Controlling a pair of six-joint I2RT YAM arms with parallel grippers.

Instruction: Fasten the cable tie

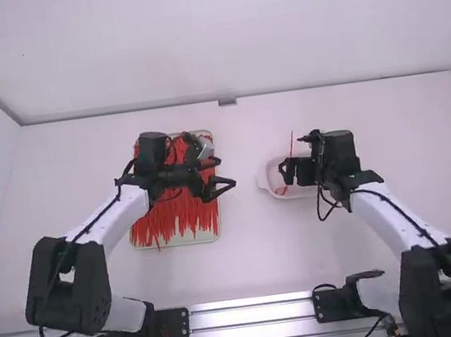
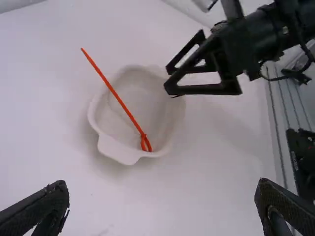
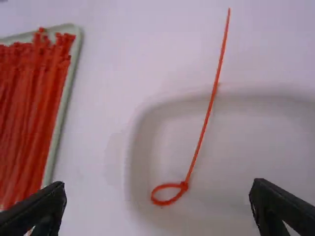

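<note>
A red cable tie lies in a small white bowl right of the table's middle. Its head end is closed into a small loop, and its long tail sticks out past the bowl's far rim. My right gripper hovers open over the bowl, with nothing between its fingers. My left gripper is open and empty above the right edge of a tray holding a pile of loose red cable ties. The left gripper's fingers point toward the bowl.
The tray's pale rim lies a short way left of the bowl. White walls close in the table on the left, back and right. An aluminium rail carries the arm bases along the front edge.
</note>
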